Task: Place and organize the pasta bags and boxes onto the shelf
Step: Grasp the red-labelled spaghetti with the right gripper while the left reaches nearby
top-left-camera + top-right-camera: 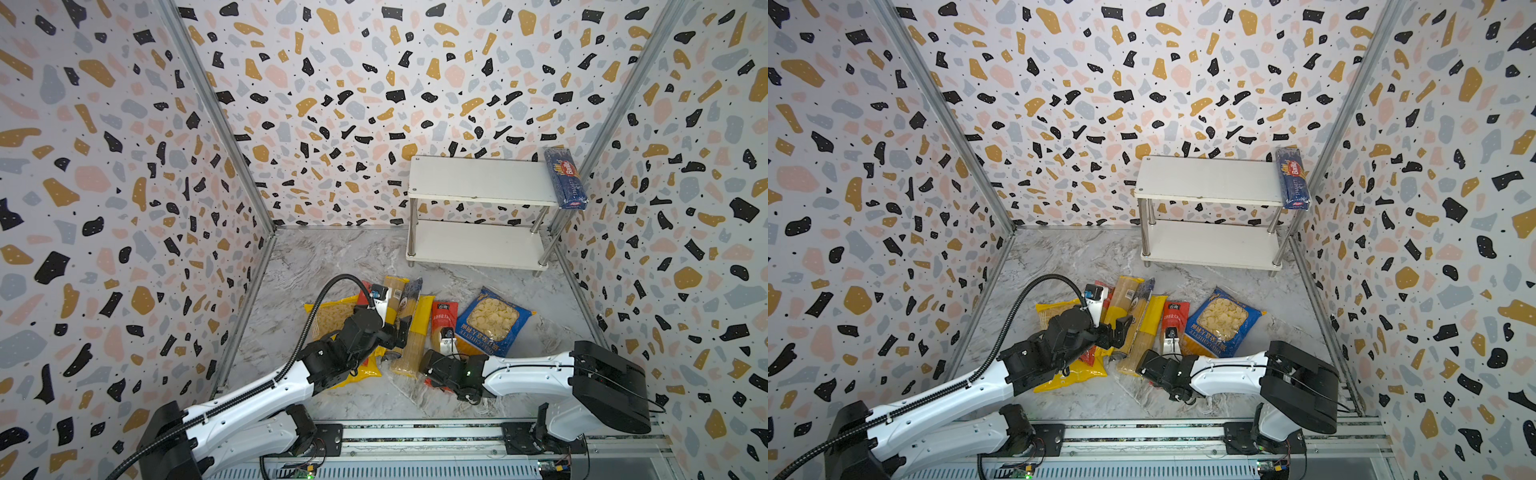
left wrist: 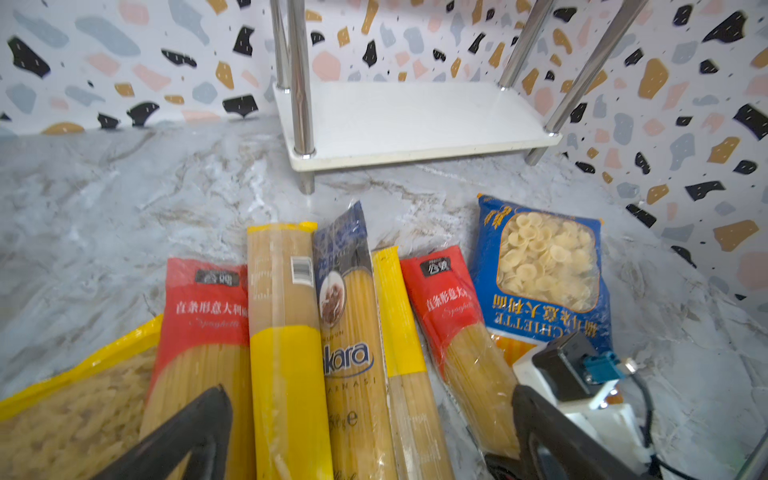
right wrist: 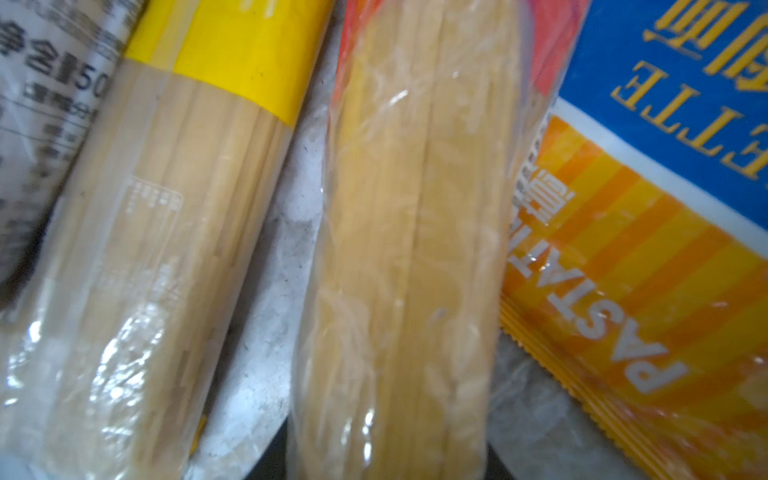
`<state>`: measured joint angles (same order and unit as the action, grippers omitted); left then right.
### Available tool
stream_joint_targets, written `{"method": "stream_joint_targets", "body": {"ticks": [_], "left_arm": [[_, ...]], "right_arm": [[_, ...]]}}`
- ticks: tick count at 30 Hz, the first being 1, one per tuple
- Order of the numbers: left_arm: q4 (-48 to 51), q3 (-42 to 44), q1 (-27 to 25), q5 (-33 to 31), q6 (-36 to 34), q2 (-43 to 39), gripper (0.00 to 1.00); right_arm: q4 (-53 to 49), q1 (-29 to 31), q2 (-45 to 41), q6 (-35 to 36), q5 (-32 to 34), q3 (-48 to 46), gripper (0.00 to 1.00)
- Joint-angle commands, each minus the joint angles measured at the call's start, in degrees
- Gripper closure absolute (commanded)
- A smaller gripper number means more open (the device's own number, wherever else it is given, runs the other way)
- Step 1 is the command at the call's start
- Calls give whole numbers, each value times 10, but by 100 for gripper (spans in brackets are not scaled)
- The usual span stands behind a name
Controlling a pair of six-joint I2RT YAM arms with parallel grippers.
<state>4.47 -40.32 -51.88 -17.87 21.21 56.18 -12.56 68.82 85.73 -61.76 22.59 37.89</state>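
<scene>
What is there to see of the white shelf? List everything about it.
The shelf is a small white two-tier rack: two flat, matte rectangular boards joined by four thin chrome posts ending in short feet. It stands upright on the marble-look tabletop, in the far right corner near the patterned walls. The lower board is bare. A dark-blue Barilla pack lies across the top board's right end, overhanging its front edge. No other packet touches it.

Barilla pack [image 1: 566,178] atop shelf [image 1: 478,180], rt end

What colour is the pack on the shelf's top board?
Dark blue Barilla pack, clearest in a top view.
</scene>
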Motion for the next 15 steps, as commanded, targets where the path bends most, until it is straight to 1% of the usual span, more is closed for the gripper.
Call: {"method": "stream_joint_targets", "body": {"ticks": [1,4,8,12,15], "left_arm": [[11,-44,-3,-9,-44,3,1],[11,-66,-2,-4,-49,17,0],[9,-80,-3,2,-50,33,0],[4,-81,-3,-1,-49,42,1],[2,-86,-3,3,-45,48,1]], "right_arm": [[-36,0,-28,36,-60,-14,76],[-45,-6,-69,52,-62,-5,82],[-50,-23,-133,68,-73,-7,86],[-47,-43,-204,84,-90,-19,89],[-42,-62,-255,92,-105,-33,89]]}}
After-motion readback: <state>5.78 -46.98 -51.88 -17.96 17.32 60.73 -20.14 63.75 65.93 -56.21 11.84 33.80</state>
